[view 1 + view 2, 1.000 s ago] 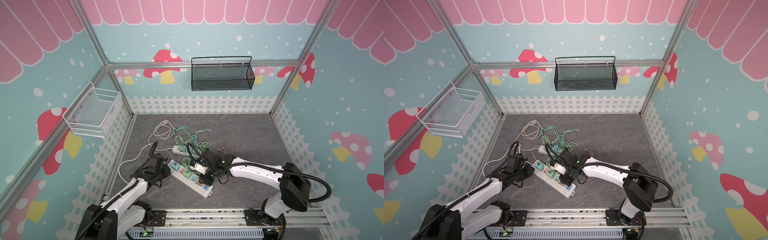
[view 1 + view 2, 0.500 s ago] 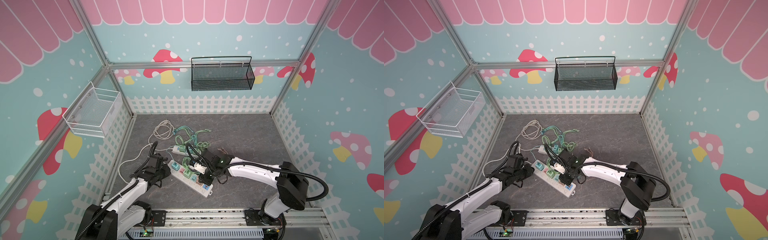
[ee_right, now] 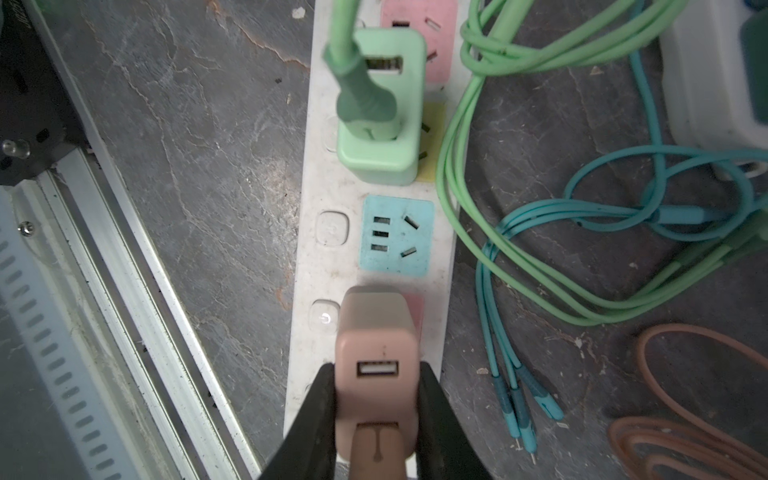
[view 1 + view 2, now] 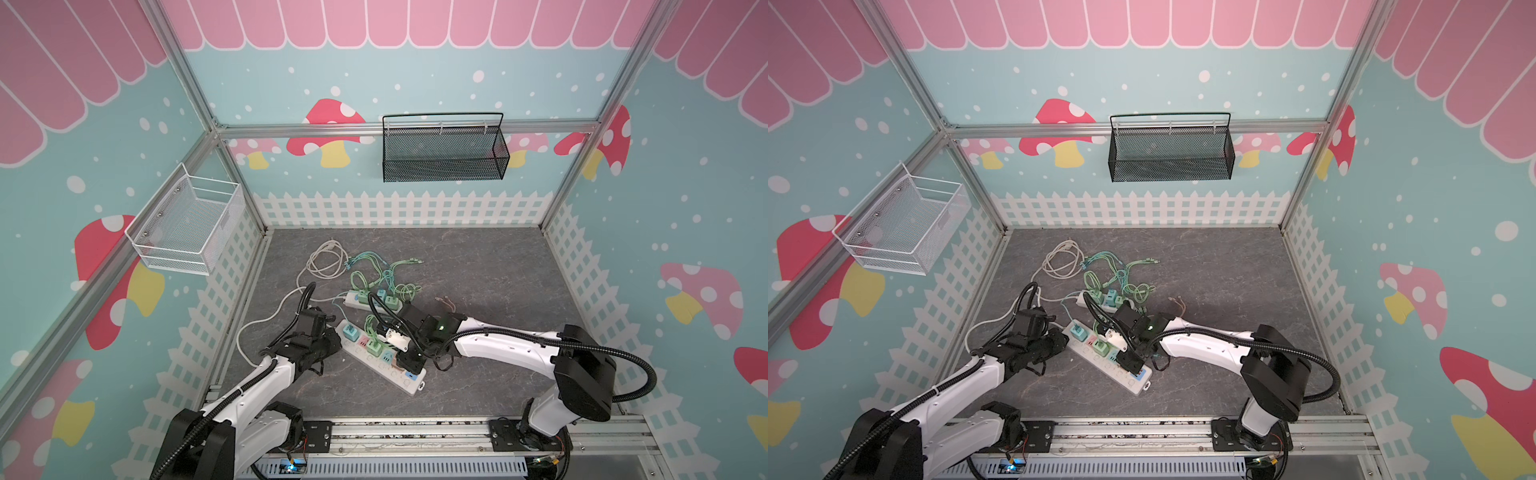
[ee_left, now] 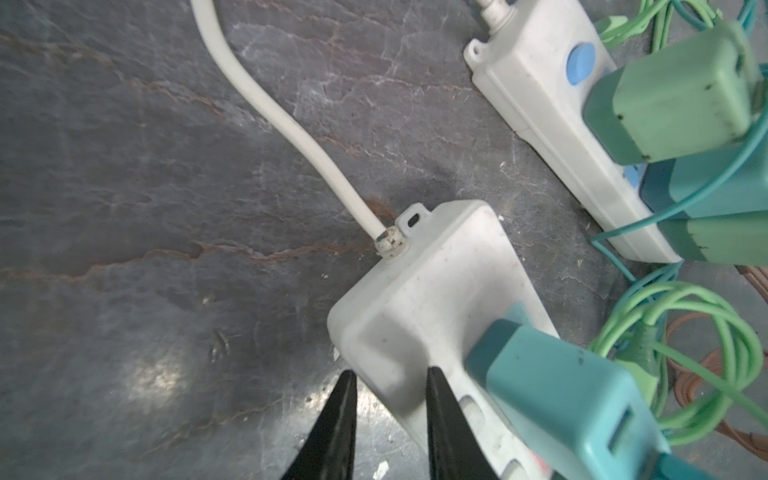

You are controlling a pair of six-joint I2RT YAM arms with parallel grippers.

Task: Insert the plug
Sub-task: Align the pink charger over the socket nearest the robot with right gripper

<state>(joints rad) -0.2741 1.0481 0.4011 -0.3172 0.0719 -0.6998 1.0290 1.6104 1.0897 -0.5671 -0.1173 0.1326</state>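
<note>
Two power strips lie on the grey floor [image 4: 478, 270], both left of its middle. The long strip [image 4: 400, 377] runs slantwise near the front edge. The short strip [image 4: 352, 297] is just behind it and carries several chargers [image 5: 681, 91].

Right gripper [image 3: 376, 374] is clamped tight on a pink plug [image 3: 376, 332], one finger on each side of its body. The plug stands upright over the pink socket of the long strip, next to the bare blue socket [image 3: 397, 237]. Its base meets the strip face. Whether the prongs are fully home cannot be told. A green charger [image 3: 382, 124] with a green lead sits one socket beyond the blue one.

Left gripper [image 5: 388, 374] is at the cord end of the long strip, its fingers nearly together and over the strip's corner, just beside a teal charger [image 5: 561, 395]. A white cord [image 5: 270, 108] runs off from that end. Loose green and teal cables [image 3: 457, 166] lie along the strip's far side, with a brown coil [image 3: 685, 415] near them.
</note>
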